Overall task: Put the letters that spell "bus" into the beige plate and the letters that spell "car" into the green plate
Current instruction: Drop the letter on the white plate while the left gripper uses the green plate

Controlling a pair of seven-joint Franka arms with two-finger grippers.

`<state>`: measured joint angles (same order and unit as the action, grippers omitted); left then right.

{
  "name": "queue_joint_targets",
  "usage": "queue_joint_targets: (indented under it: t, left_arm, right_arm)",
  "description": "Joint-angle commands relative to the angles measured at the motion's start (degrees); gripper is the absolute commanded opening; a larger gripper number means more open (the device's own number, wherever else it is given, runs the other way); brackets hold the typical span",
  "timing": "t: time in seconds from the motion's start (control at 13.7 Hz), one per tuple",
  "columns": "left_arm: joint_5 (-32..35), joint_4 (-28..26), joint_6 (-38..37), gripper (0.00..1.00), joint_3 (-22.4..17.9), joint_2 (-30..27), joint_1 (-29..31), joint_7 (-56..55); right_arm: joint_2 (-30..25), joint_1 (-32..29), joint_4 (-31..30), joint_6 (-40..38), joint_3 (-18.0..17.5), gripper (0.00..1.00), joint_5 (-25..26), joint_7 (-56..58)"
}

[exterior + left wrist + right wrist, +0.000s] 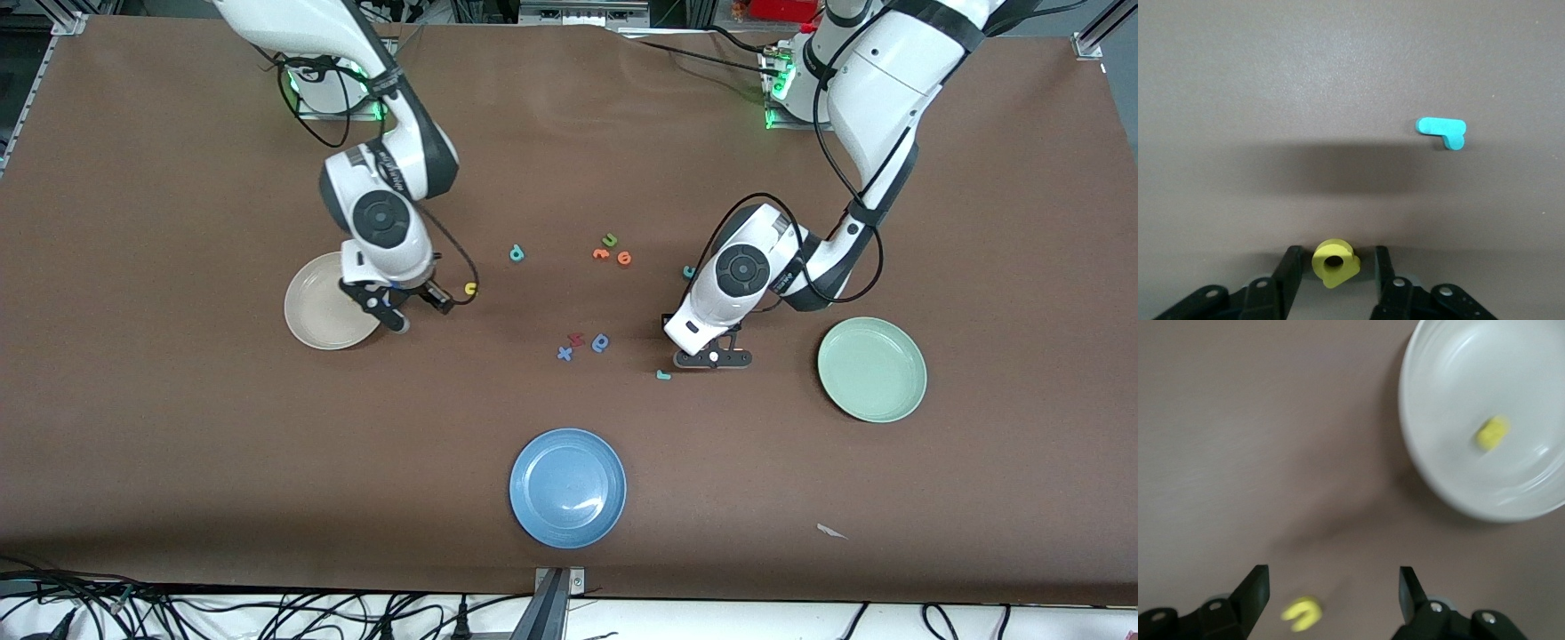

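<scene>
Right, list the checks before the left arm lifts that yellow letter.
1. Yellow a between the left pincer's fingers: ok.
2. Fingers tight on it: not ok, gaps show on both sides.
3. Teal r apart from that pincer: ok.
4. Green plate at the left arm's end, no arm over it: ok.
5. Right pincer open beside the beige plate: ok.
6. Which yellow letter lies in that plate: cannot tell.
</scene>
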<state>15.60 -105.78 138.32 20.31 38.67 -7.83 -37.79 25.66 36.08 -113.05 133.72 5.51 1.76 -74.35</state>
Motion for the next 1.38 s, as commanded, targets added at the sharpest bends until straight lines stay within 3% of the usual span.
queue_joint_targets:
  t: [0.0, 0.44, 0.58, 0.73, 0.87, 1.02, 1.16, 1.31]
  left_arm:
    - [1.71, 1.54, -1.21, 0.45, 0.0, 0.97, -0.26, -0.35]
    - [1.71, 1.02, -1.21, 0.32, 0.0, 0.97, -0.26, -0.88]
    - [1.71, 1.01, -1.21, 0.26, -0.09, 0.97, -0.26, -1.14]
    - [1.71, 1.01, -1.21, 0.23, 0.0, 1.05, -0.26, -1.14]
    - [1.71, 1.19, -1.38, 0.2, -0.01, 0.97, -0.26, -0.8]
    - [1.97, 2.85, -5.58, 0.18, -0.09, 0.35, 0.26, 0.34]
    - [1.63, 7.15, -13.04, 0.17, -0.18, -0.17, 1.41, 5.07]
    - [1.54, 8.92, -16.49, 0.17, 0.0, -1.05, 4.47, 10.08]
  right_arm:
    - [3.6, 4.41, 1.17, 5.75, 0.2, 0.87, -1.06, -11.92]
    - [6.24, 6.98, 0.56, 5.85, 0.46, 0.78, -0.97, -17.67]
    - [6.59, 6.81, 0.55, 6.29, 0.55, 0.69, -1.14, -18.2]
    - [7.04, 6.9, 0.55, 6.73, 0.64, 0.54, -1.14, -19.34]
    - [7.04, 6.81, 0.55, 6.82, 0.99, 0.53, -1.06, -19.34]
    - [7.04, 6.81, 0.64, 6.82, 1.26, 0.41, -0.97, -19.34]
    - [7.04, 6.81, 0.73, 6.82, 1.26, 0.14, -0.97, -19.34]
    - [6.51, 6.81, 1.51, 6.64, 2.21, 0.09, -0.88, -18.03]
